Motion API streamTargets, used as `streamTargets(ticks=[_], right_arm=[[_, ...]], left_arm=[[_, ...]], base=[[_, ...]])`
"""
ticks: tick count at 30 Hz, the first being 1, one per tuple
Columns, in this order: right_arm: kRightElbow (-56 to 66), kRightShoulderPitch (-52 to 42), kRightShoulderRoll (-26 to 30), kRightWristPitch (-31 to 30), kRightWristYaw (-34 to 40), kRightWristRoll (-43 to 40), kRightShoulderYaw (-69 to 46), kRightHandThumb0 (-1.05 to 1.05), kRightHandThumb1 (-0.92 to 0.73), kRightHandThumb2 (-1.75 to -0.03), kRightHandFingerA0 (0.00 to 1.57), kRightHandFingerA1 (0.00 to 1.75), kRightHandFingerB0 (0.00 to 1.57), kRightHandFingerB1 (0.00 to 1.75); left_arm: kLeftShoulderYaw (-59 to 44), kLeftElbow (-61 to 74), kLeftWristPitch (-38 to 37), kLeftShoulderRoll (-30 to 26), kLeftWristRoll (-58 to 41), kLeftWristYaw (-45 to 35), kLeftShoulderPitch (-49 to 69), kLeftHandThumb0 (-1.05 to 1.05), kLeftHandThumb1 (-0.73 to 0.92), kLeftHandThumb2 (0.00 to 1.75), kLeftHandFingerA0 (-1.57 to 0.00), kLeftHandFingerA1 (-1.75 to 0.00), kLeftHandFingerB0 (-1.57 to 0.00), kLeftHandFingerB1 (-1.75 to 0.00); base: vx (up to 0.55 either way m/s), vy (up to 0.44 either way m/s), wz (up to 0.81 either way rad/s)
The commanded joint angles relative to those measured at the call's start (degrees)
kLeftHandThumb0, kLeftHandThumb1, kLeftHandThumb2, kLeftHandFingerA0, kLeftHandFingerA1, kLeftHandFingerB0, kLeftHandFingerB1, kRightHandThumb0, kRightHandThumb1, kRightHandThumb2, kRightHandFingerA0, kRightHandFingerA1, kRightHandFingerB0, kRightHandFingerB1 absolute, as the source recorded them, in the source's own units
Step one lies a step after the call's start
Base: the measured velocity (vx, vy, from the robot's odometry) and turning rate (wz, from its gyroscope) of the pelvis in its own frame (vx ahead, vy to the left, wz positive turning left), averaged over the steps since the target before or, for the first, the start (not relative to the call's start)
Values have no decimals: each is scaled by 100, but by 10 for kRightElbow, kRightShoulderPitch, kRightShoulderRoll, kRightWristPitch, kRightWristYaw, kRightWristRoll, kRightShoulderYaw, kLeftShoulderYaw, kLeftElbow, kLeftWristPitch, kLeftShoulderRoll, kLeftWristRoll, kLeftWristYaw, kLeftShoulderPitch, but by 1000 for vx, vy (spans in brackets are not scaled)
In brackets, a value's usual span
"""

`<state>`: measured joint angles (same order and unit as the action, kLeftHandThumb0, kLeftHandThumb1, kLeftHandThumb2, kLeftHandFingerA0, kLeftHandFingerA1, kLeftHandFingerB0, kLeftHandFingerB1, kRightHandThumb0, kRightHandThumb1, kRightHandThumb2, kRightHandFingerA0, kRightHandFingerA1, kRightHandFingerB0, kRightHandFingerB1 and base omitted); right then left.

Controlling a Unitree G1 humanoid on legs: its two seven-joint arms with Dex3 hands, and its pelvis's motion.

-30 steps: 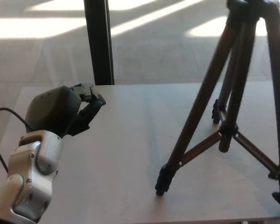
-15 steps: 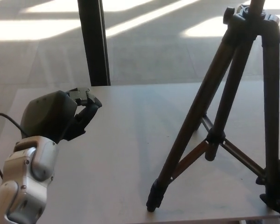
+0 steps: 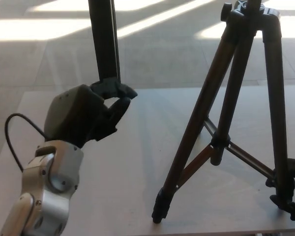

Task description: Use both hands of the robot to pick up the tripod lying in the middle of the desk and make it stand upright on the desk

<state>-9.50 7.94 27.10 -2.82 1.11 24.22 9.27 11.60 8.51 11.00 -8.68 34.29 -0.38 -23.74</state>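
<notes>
Metal tripod [image 3: 226,123] stands right of frame, stiff, light; grip its legs. Left robot hand [image 3: 96,110] curled, empty.

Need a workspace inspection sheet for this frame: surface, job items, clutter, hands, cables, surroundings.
Surface: pale grey desk, bare apart from the tripod.
Job's things: dark brown-and-black metal tripod standing upright on spread legs at the desk's right; front foot near the front edge.
Clutter: nothing seen.
Hands: left hand black, fingers curled, holding nothing, apart from the tripod; right hand partly in view at the far right edge.
Cables: thin black cable looping beside the left forearm.
Surroundings: black vertical post behind the desk; grey floor with sunlit patches.
</notes>
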Motion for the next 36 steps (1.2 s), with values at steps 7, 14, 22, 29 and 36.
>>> streamTargets(ticks=[7,14,22,29,36], right_arm=[[24,10,30,-79,-126,-14,-2,-37,-42,-99,1,50,0,50],[30,20,52,-136,-154,36,39,-95,-56,-89,0,0,0,0],[52,33,78,-176,-195,76,79,-105,-77,-64,0,0,0,0],[116,7,99,-206,-240,37,43,-105,-76,-63,0,0,0,0],[217,-71,142,-199,-270,-27,-90,-105,-79,-65,0,0,0,0]], left_arm=[[18,59,1,-22,3,-42,18,-49,60,57,-80,-84,-69,-64],[13,44,-18,-38,1,-28,31,-54,62,58,-81,-85,-69,-60],[11,52,-6,-43,-3,-42,45,-61,64,59,-76,-86,-60,-60],[3,107,78,-93,-60,-194,67,-73,68,60,-21,-46,-20,-33],[-26,125,84,-131,-87,-219,144,-72,68,60,-19,-47,-18,-33]], base=[[0,0,0],[0,0,0],[0,0,0],[0,0,0],[0,0,0]])
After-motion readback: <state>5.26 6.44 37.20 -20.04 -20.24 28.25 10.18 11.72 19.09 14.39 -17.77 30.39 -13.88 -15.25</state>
